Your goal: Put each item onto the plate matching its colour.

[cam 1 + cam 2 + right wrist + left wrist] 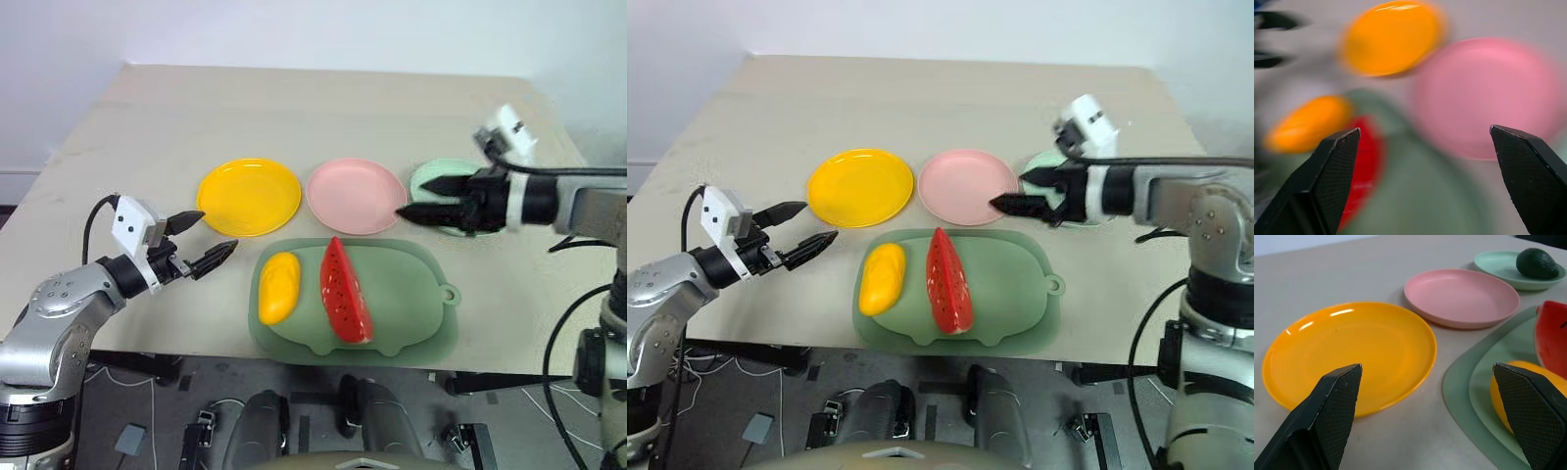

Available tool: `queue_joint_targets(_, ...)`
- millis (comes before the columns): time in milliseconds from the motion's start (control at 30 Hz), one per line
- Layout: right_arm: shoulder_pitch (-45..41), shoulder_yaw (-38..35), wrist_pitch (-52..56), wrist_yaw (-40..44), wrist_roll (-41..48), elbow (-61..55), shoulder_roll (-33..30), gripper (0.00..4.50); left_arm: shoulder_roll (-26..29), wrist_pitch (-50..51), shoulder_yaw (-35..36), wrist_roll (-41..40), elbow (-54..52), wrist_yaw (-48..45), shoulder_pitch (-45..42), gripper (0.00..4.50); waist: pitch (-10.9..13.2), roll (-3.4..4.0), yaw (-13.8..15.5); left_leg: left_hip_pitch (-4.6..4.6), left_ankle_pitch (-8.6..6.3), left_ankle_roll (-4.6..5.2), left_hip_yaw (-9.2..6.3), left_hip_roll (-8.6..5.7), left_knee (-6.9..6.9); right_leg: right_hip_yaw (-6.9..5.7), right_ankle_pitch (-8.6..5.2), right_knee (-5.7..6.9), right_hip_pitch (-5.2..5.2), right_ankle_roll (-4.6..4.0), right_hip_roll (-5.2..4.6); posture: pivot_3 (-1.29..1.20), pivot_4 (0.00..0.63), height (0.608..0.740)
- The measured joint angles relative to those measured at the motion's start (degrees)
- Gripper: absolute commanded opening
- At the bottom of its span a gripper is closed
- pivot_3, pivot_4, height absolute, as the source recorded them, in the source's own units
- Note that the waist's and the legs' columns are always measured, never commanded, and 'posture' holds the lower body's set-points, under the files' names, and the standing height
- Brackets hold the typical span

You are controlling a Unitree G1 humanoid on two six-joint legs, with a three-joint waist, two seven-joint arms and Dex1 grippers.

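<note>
Avocado [1536, 263] on green plate [1498, 269]. Mango [278, 287], watermelon [346, 291] on board [411, 294]. Both hands spread, empty: right hand [419, 199], left hand [211, 240]. Watch mango: rounded, may roll off your pinch.

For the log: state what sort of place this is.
Probably a robot test bench in a lab: a bare table set with toy food on a pig-shaped board, coloured plates, loose cables on the floor.
</note>
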Motion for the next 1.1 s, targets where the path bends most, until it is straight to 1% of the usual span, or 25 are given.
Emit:
queue_joint_targets(67,1.7,0.1,0.8,-4.6,5.0,-0.7,2.0,4.46,-0.1,-0.2,-0.8,0.2,0.4,-0.1,-1.2,4.50,0.0,-0.01,0.1,-0.03,0.00,0.00,-0.01,-0.06,0.01,-0.05,0.00,-0.01,0.01,0.00,-0.05,0.00,0.150,0.740)
queue_joint_targets(200,4.8,0.1,0.8,-15.5,14.8,-0.5,3.7,4.46,-0.1,-0.1,-1.5,0.3,1.3,-0.3,-2.4,4.50,0.0,-0.02,-0.1,-0.03,-0.03,0.05,0.02,-0.09,0.00,-0.02,0.01,-0.02,0.01,0.01,-0.06,0.00,0.150,0.740)
queue_joint_targets(300,5.9,0.9,0.8,-25.7,23.9,1.3,6.6,4.46,-0.1,-0.1,-1.6,0.3,1.5,-1.0,-2.9,4.50,0.0,-0.02,-0.5,0.00,-0.02,0.03,0.04,-0.06,-0.01,0.00,0.01,0.03,-0.01,0.01,0.00,0.00,0.150,0.740)
queue_joint_targets(400,5.8,1.5,0.8,-35.3,31.8,4.5,8.0,4.46,0.2,-0.1,-1.5,0.3,1.7,-1.3,-3.0,4.50,0.0,-0.03,-0.5,0.01,-0.01,0.02,0.03,-0.04,0.00,0.00,0.01,0.03,0.01,0.00,0.00,0.00,0.150,0.740)
queue_joint_targets(433,5.8,2.2,0.6,-38.6,34.9,5.6,8.4,4.46,0.2,-0.1,-1.5,0.3,1.7,-1.4,-3.0,4.50,0.0,-0.03,-0.5,0.01,-0.01,0.02,0.03,-0.05,0.00,0.00,0.01,0.03,0.01,0.00,0.00,0.00,0.150,0.740)
queue_joint_targets(500,5.8,5.8,-1.4,-46.0,42.8,7.4,8.0,4.46,0.3,0.0,-1.5,0.3,1.7,-1.4,-3.0,4.50,0.0,-0.02,-0.5,-0.01,-0.01,0.02,0.03,-0.04,-0.01,0.01,0.00,0.03,-0.01,0.01,0.00,0.00,0.150,0.740)
queue_joint_targets(533,5.8,7.4,-2.3,-48.5,45.3,7.4,7.5,4.46,0.3,0.0,-1.5,0.3,1.7,-1.4,-3.0,4.50,0.0,-0.02,-0.5,-0.01,-0.01,0.03,0.03,-0.04,-0.01,0.01,0.00,0.02,-0.01,0.01,0.00,0.00,0.150,0.740)
queue_joint_targets(600,5.8,11.9,-4.9,-54.4,50.1,7.4,5.1,4.46,0.4,0.1,-1.5,0.3,1.7,-1.4,-3.0,4.50,0.0,-0.03,-0.4,-0.02,-0.01,0.03,0.03,-0.05,0.00,0.00,0.00,0.00,0.00,0.01,-0.01,0.00,0.150,0.740)
queue_joint_targets(767,5.2,22.2,-8.9,-64.8,55.7,7.5,0.8,4.46,0.5,0.2,-1.5,0.4,1.7,-1.1,-2.6,4.50,0.0,-0.03,-0.4,-0.01,-0.02,0.03,0.03,-0.04,0.00,0.01,0.00,0.00,-0.01,0.02,-0.02,0.00,0.150,0.740)
queue_joint_targets(900,2.9,27.0,-11.6,-69.1,57.9,7.8,-0.8,4.46,0.5,0.2,-1.4,0.3,1.4,-0.9,-2.1,4.50,0.0,-0.03,-0.3,-0.02,-0.02,0.03,0.02,-0.02,0.00,0.01,0.00,-0.01,-0.01,0.02,-0.01,0.00,0.150,0.740)
queue_joint_targets(1033,1.6,29.3,-11.5,-69.5,51.8,5.6,-1.5,4.46,0.5,0.2,-1.4,0.3,1.3,-0.6,-1.9,4.50,0.0,-0.03,-0.2,-0.04,-0.02,0.04,0.02,0.00,0.00,0.01,0.00,-0.03,-0.02,0.02,-0.02,0.00,0.150,0.740)
queue_joint_targets(1100,1.6,29.9,-11.1,-68.9,48.6,4.8,-1.5,4.09,0.5,0.2,-1.4,0.3,1.3,-0.3,-1.8,4.50,0.0,-0.04,0.0,-0.05,-0.02,0.04,0.01,0.03,0.01,0.00,0.00,-0.03,-0.02,0.03,-0.04,0.00,0.150,0.740)
